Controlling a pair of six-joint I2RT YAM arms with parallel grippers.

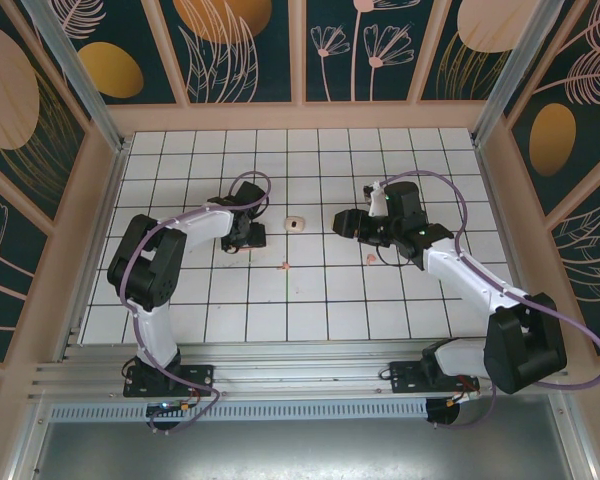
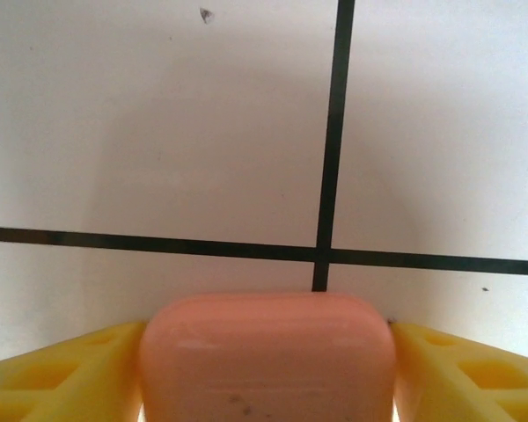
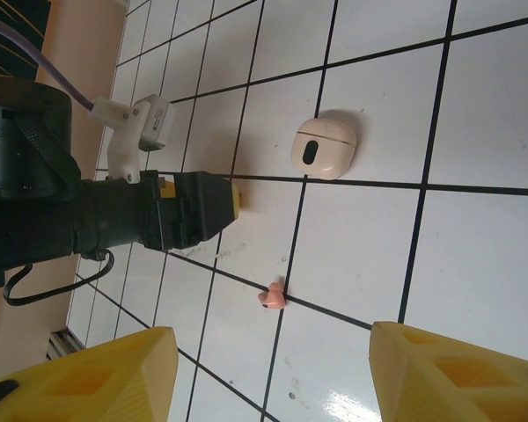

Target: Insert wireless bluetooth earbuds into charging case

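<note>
On the left, the left jaws are clamping a salmon-pink case (image 2: 266,369), smooth and rounded, right down at the white tiled worktop (image 1: 310,310). Near the centre of the overhead frame, a pale beige case (image 3: 324,148) is lying on a tile, showing a dark oval on its face. One tiny pink earbud (image 3: 272,299) is sitting loose on a grid line just below it. What looks like another pink bud (image 1: 370,258) is waiting further right. The right jaws are standing open, gripping nothing. By my read, no bud is seated yet, so all the inserting is left.
</note>
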